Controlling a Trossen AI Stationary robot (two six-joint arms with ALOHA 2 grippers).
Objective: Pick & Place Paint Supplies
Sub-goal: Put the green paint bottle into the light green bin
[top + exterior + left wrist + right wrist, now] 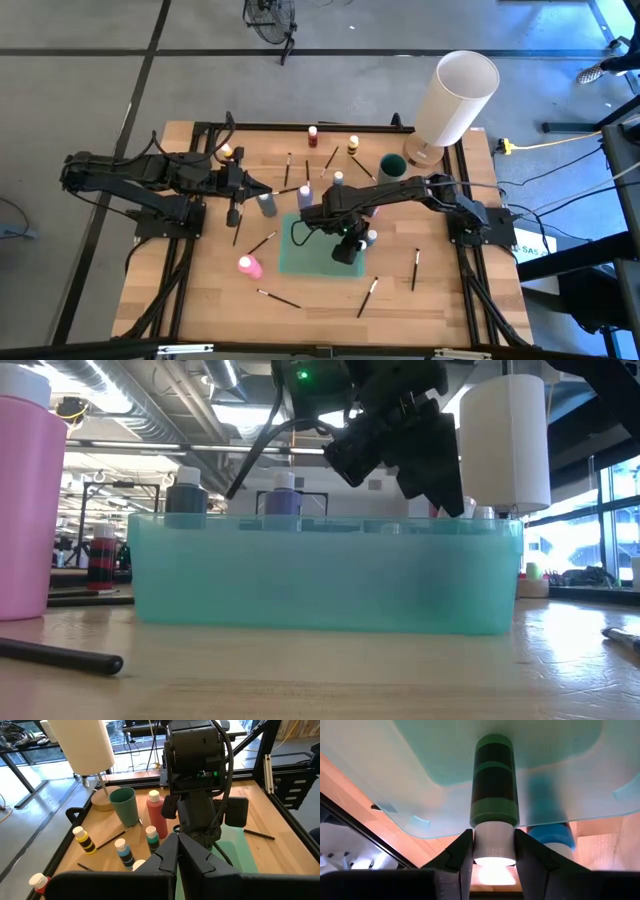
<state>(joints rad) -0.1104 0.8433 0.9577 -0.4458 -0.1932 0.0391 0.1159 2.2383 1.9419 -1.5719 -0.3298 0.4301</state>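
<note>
My right gripper hangs over the right part of the teal tray and is shut on a green-and-black banded bottle. In the low view it reaches down behind the tray's wall. My left gripper waits left of the tray, shut, near a grey bottle and a purple bottle. A pink bottle stands left of the tray. Thin dark brushes lie on the near half of the table. My right gripper pinches the banded bottle's white cap between its two fingers, coming from above and pointing down. The bottle's body points away from the fingers into the tray. Whether its base rests on the tray floor cannot be told.
A blue bottle stands just outside the tray's right edge. At the far side are a green cup, a large white cylinder, red and yellow bottles and more brushes. Black frame rails edge the table.
</note>
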